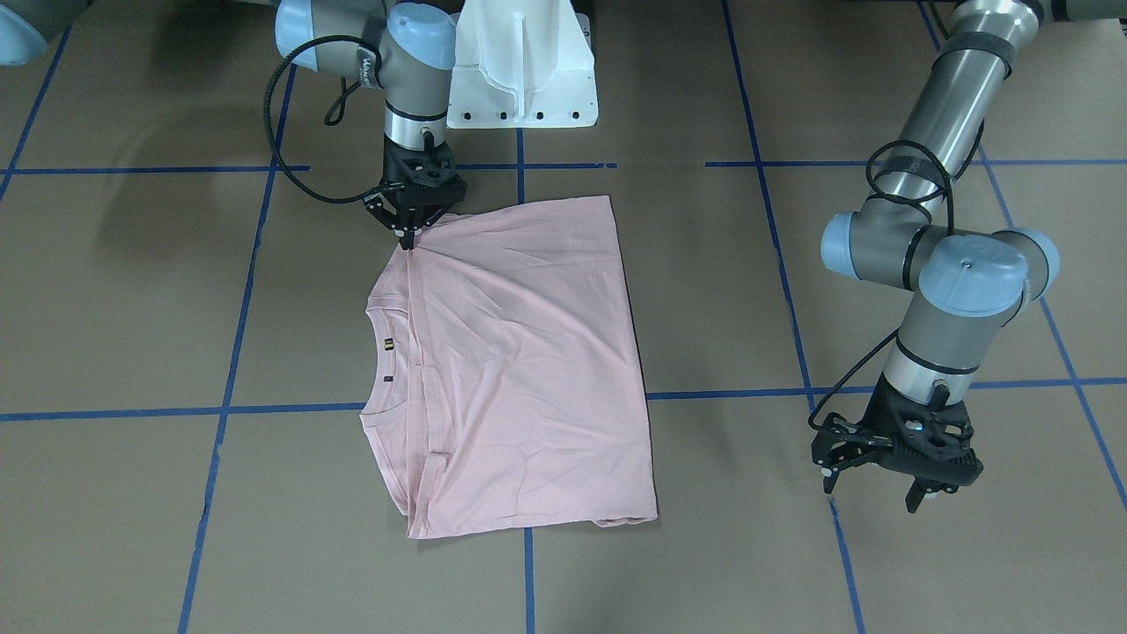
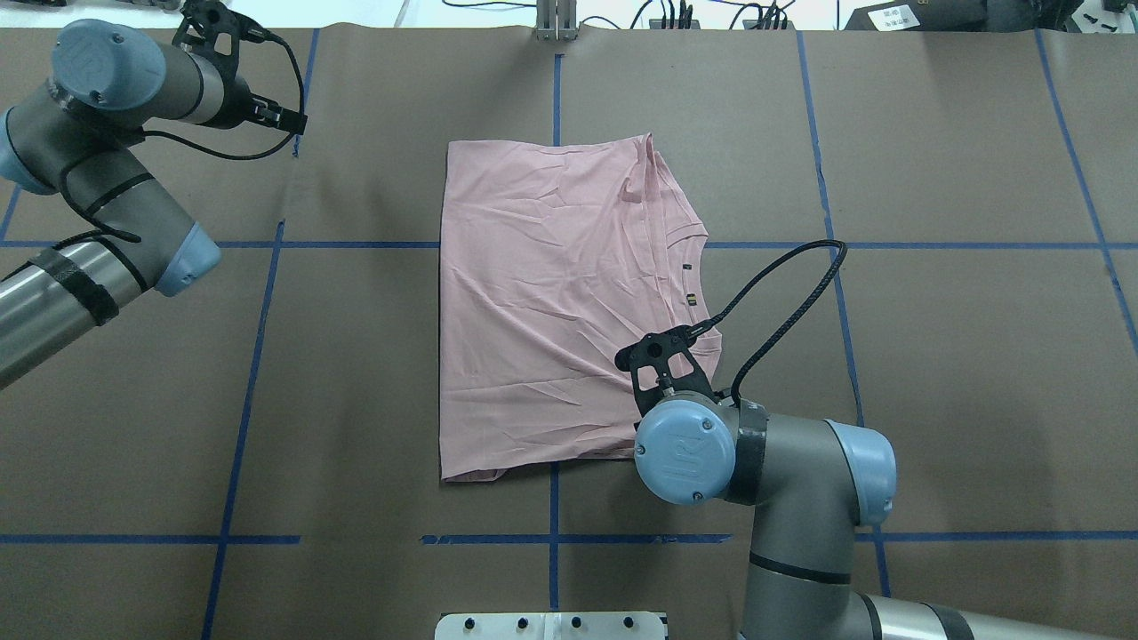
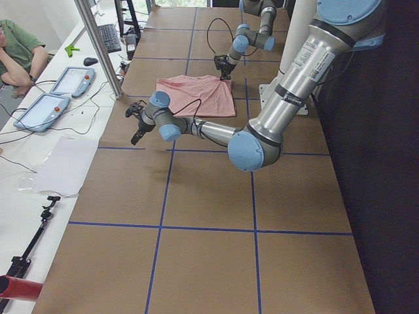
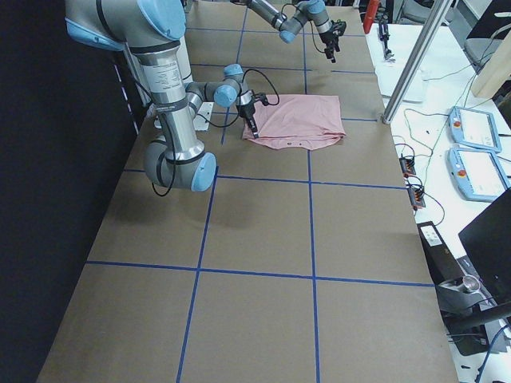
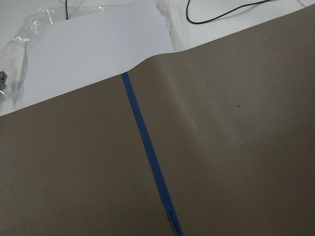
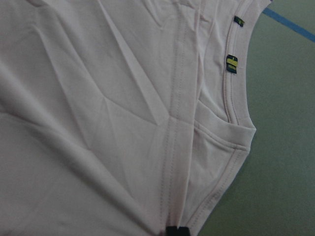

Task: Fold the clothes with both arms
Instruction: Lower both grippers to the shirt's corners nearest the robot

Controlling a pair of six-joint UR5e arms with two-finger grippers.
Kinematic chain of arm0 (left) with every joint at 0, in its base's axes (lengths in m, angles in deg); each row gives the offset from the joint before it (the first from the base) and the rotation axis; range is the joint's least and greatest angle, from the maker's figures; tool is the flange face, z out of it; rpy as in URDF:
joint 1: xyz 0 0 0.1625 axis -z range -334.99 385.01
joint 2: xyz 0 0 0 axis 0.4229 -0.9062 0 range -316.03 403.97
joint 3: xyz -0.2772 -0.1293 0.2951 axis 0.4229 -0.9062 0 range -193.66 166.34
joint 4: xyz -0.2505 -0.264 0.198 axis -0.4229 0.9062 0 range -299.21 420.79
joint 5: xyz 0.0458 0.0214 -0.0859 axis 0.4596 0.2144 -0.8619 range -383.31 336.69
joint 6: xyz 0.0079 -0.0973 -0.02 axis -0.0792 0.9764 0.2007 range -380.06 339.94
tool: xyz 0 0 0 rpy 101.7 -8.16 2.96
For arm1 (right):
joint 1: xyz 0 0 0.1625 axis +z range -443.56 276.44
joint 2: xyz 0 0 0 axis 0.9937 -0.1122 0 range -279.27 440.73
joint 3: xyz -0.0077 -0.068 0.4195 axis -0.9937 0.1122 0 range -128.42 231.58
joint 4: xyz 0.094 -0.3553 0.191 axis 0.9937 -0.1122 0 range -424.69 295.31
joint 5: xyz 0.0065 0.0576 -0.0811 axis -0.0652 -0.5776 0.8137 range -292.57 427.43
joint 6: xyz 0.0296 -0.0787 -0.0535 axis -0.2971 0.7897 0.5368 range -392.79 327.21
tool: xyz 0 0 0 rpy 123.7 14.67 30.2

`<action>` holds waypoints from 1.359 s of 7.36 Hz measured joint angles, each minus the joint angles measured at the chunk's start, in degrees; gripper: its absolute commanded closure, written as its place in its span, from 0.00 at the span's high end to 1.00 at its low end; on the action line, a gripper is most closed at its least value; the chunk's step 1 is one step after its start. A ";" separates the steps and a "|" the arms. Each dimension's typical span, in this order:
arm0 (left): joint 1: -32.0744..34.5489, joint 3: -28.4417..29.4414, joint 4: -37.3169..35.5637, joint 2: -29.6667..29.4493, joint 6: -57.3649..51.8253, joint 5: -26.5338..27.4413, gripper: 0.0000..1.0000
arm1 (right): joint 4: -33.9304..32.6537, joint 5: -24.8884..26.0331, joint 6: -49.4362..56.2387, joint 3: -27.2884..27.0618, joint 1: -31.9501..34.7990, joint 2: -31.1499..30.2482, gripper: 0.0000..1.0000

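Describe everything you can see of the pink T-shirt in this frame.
The T-shirt is pale pink, thin-looking knit fabric, plain side up with no print showing. It lies flat on the brown table, folded into a rough rectangle with no sleeve sticking out, and is lightly creased. Its round collar, with a small yellow label inside, faces the robot's right. The right gripper, fingers closed, pinches the shoulder corner nearest the robot, and creases radiate from there. Nothing else touches it.
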 measured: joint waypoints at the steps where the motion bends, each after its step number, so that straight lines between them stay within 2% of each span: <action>1: -0.02 -0.01 0.21 0.00 0.03 0.00 1.00 | 0.06 -0.04 0.00 -0.59 -0.17 -0.29 1.00; 3: -0.02 -0.63 0.59 0.00 0.15 -1.56 1.00 | 0.35 -0.70 0.04 -3.80 0.57 -0.45 1.00; 5: -0.12 -4.26 0.38 1.75 3.49 -7.08 1.00 | 1.58 -3.86 -2.75 -10.43 1.98 -2.45 1.00; 6: -0.59 -8.39 -0.01 3.48 6.63 -8.86 1.00 | 3.88 -5.13 -5.07 -12.91 2.47 -4.43 1.00; 8: -5.35 -17.87 -0.30 7.51 16.99 -10.00 1.00 | 14.87 -6.89 -8.27 -14.79 2.99 -10.45 1.00; 10: -14.69 -29.93 -0.40 13.97 31.27 -5.19 1.00 | 24.11 -7.96 -13.43 -14.96 3.42 -14.53 0.99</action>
